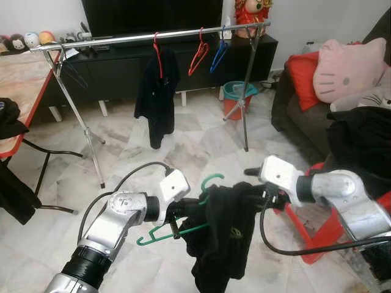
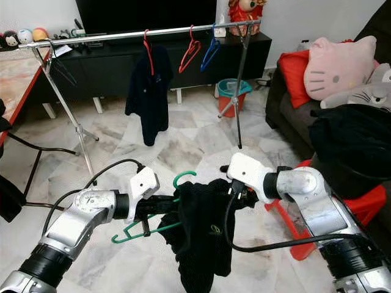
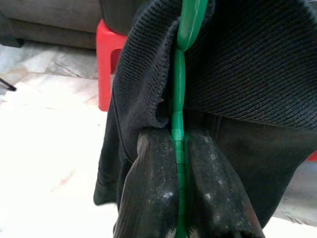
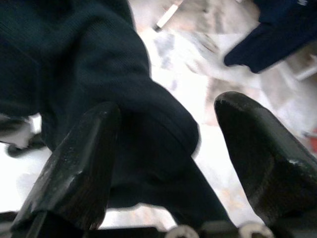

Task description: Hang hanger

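A green hanger (image 1: 160,235) carries a black knitted garment (image 1: 220,235) low over the floor in front of me. My left gripper (image 1: 177,218) is shut on the hanger's bar; in the left wrist view its fingers (image 3: 153,188) pinch the green plastic (image 3: 178,99) just under the garment. My right gripper (image 1: 269,198) is at the garment's other shoulder. In the right wrist view it (image 4: 166,148) stands open, with a fold of the black cloth (image 4: 99,74) lying between the fingers. The silver clothes rail (image 1: 122,40) crosses the room further ahead.
On the rail hang a dark shirt (image 1: 157,97) on a red hanger, an empty red hanger (image 1: 198,55) and a blue hanger (image 1: 219,54). A teal bucket (image 1: 239,91) stands by the rack's right leg. A red stool (image 1: 317,235) and a sofa (image 1: 305,122) stand to the right, a table (image 1: 18,85) to the left.
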